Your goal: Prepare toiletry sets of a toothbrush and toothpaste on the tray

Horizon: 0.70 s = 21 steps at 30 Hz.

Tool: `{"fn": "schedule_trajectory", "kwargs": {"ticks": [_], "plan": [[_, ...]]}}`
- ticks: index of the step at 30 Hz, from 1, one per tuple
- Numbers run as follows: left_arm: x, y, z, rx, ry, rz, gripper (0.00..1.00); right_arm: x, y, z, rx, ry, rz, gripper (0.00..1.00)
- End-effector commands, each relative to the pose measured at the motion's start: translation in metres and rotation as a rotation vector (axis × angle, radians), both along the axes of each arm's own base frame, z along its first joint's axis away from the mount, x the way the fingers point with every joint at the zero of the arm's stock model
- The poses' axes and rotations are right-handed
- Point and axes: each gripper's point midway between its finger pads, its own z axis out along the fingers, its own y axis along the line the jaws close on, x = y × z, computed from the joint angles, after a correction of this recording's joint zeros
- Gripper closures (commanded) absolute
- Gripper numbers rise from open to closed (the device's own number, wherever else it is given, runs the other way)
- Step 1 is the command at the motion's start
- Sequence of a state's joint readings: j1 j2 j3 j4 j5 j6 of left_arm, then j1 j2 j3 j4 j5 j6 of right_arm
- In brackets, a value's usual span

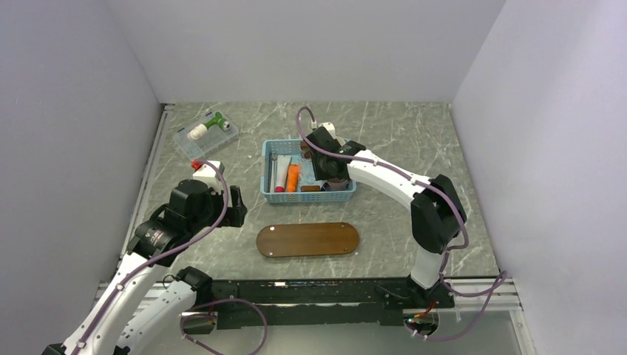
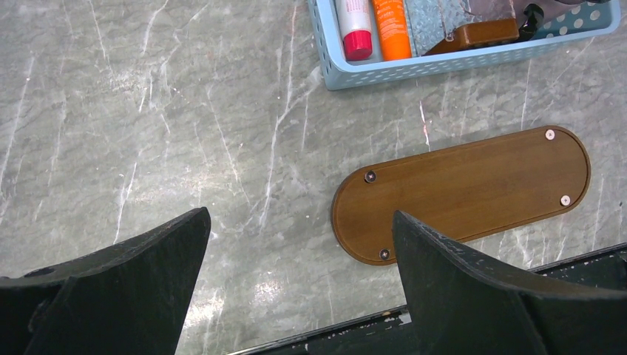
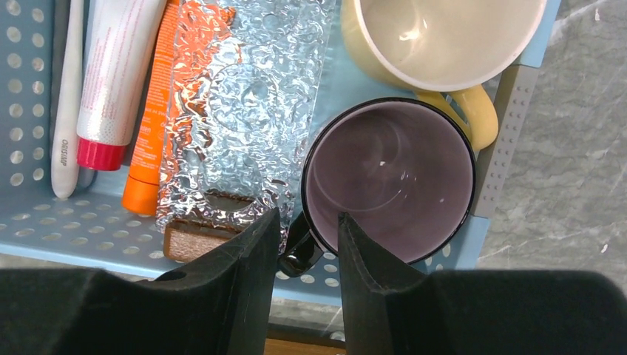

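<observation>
The orange toothpaste tube (image 3: 146, 148) lies in the light-blue basket (image 1: 270, 196), next to a white tube with a red cap (image 3: 111, 81). The pale toothbrush (image 3: 65, 111) lies along the basket's left wall. The toothpaste also shows in the top view (image 1: 293, 177) and in the left wrist view (image 2: 390, 29). The brown wooden tray (image 1: 307, 239) lies bare in front of the basket; it also shows in the left wrist view (image 2: 473, 185). My right gripper (image 3: 309, 216) hovers over the basket, narrowly open, above a black mug's handle. My left gripper (image 2: 299, 222) is wide open and empty, left of the tray.
The basket also holds a black mug (image 3: 388, 181), a yellow mug (image 3: 444, 37), a crinkled clear packet (image 3: 244, 111) and a brown block (image 3: 196, 240). A clear plastic box (image 1: 205, 135) with a green and white item stands at the back left. Walls close in three sides.
</observation>
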State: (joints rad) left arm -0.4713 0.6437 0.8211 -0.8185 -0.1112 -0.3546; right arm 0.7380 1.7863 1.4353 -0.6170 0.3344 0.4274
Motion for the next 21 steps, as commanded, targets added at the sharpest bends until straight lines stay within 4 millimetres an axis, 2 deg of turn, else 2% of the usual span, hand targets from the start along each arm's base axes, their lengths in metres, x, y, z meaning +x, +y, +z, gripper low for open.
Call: {"fn": "schedule_trajectory", "kwargs": {"ticks": [1,8,21], "plan": [[0.005,-0.001,0.008,-0.003,-0.047,-0.006,0.01,0.012,0.005,0.012,0.018,-0.029,-0.001,0.63],[0.005,0.000,0.007,0.001,-0.043,-0.003,0.01,0.013,-0.003,0.000,0.007,-0.014,-0.022,0.70],[0.006,0.001,0.006,0.006,-0.040,0.002,0.01,0.009,0.002,-0.020,0.031,0.042,-0.008,0.71]]}}
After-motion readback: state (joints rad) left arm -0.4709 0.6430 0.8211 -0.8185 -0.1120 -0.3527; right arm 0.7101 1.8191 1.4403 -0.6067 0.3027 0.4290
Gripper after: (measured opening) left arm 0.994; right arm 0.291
